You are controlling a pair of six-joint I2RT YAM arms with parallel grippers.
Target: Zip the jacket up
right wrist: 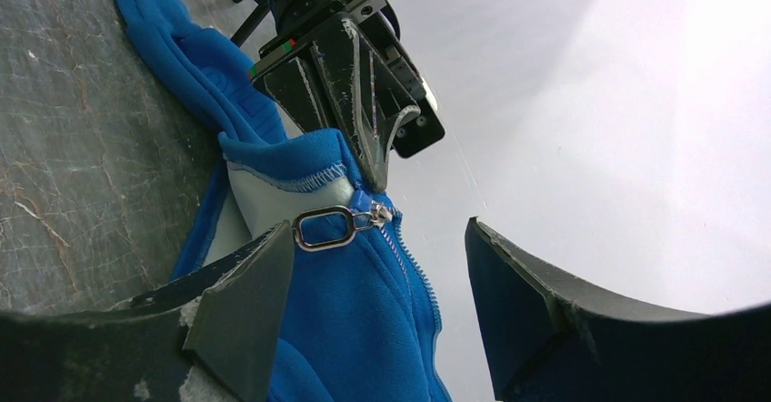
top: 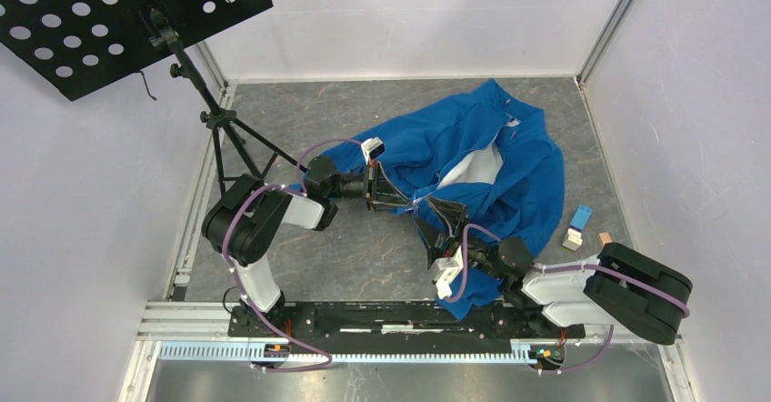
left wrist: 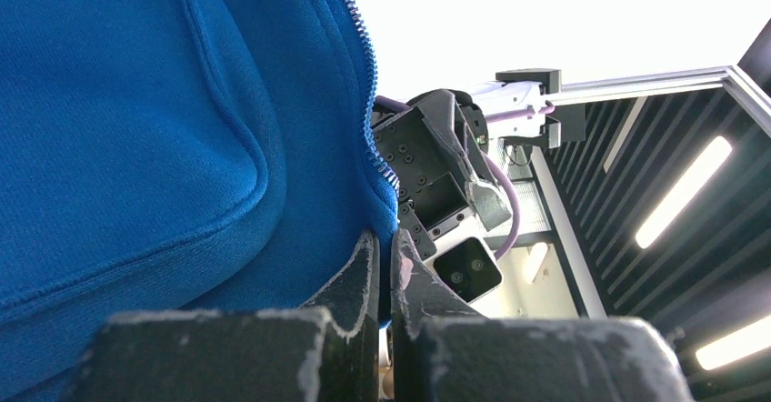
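The royal-blue fleece jacket [top: 532,179] lies crumpled on the grey table, its pale lining [top: 482,165] showing where the front is open. My left gripper [top: 409,202] is shut on the jacket's hem corner beside the zipper and holds it raised; the left wrist view shows the fingers [left wrist: 386,270] closed on blue fabric [left wrist: 136,147], with zipper teeth [left wrist: 368,84] above. My right gripper [top: 438,216] is open. In the right wrist view its jaws [right wrist: 377,229] stand wide on either side of the zipper slider, and the metal pull ring [right wrist: 323,229] sits just off the left finger [right wrist: 245,293].
A black perforated music stand [top: 118,11] on a tripod [top: 223,125] stands at the back left. Small coloured blocks [top: 577,225] lie on the table right of the jacket. White walls enclose the table on three sides.
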